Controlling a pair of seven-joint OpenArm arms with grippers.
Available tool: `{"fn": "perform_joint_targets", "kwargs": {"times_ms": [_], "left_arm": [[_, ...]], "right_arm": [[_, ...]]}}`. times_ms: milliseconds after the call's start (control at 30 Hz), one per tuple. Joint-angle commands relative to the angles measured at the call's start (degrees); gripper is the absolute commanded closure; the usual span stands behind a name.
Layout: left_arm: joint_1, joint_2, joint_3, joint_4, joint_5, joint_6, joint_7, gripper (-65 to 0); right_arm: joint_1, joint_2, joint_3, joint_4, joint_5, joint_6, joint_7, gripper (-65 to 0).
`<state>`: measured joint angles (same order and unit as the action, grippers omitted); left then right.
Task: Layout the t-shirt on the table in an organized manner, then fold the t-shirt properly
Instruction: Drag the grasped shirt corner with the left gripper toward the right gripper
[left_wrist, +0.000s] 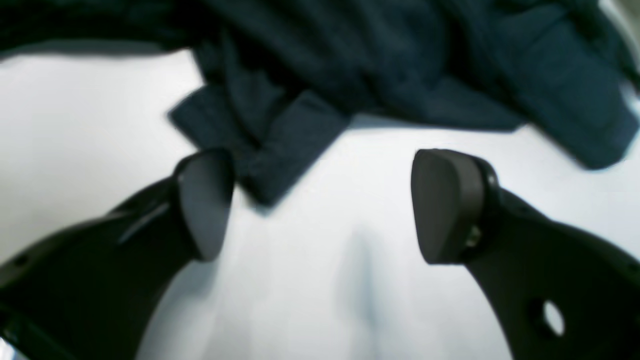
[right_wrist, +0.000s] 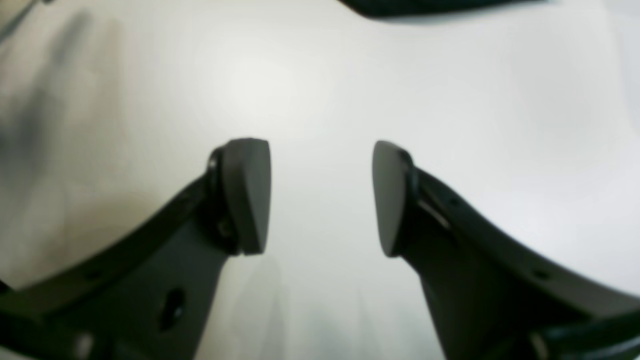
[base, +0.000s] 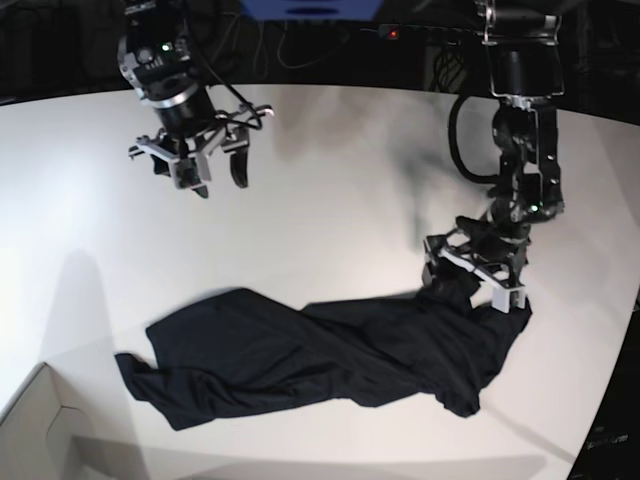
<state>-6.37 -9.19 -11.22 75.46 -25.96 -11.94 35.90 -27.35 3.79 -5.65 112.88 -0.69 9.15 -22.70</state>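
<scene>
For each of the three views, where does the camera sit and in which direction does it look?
Left wrist: on the left arm, looking down past the open left end effector at the crumpled t-shirt on the table.
Right wrist: on the right arm, looking down between the open right end effector at bare table; only a dark edge shows at the top.
Base: raised in front, facing both arms, with a cardboard box at its corner.
Shared: left wrist and base both show the t-shirt.
</scene>
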Motion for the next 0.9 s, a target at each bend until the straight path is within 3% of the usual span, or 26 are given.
{"fn": "perform_joint_targets", "kwargs": {"times_ms": [0, 200, 567, 633, 767, 833, 867], "left_arm": [[-1.1, 0.5, -0.2, 0.9, 0.3, -0.3, -1.3, -53.1], [-1.8, 2.9, -1.8, -1.7, 6.6, -0.4, -1.4, -53.1], [-3.8, 3.6, -1.6, -7.1, 6.9, -0.9, -1.2, -50.6], [-3.7, 3.7, -1.6, -7.2, 6.9, -1.0, -1.0, -39.5], [-3.5, 3.7, -1.9, -7.3, 6.8, -0.9, -1.0, -1.7], [-3.4, 3.7, -2.0, -6.9, 6.8, -0.8, -0.8, 0.0], [-2.9, 3.7, -2.0, -6.5, 6.7, -0.9, -0.8, -2.4]], "right_arm": [[0.1, -0.1, 0.1, 1.1, 0.4, -0.1, 1.6, -32.2], [-1.2, 0.7, 0.2, 1.2, 0.4, -0.1, 1.6, -32.1], [-3.3, 0.6, 2.4, 1.3, 0.4, -0.1, 1.6, -32.1], [-3.5, 0.7, 2.8, 1.3, 0.4, -0.1, 1.6, -32.1], [-3.6, 0.6, 5.1, 1.3, 0.4, -0.1, 1.6, -32.1], [-3.6, 0.6, 5.7, 1.2, 0.4, -0.1, 1.6, -32.1], [-3.8, 0.6, 6.0, 1.1, 0.4, -0.1, 1.6, -32.1]]}}
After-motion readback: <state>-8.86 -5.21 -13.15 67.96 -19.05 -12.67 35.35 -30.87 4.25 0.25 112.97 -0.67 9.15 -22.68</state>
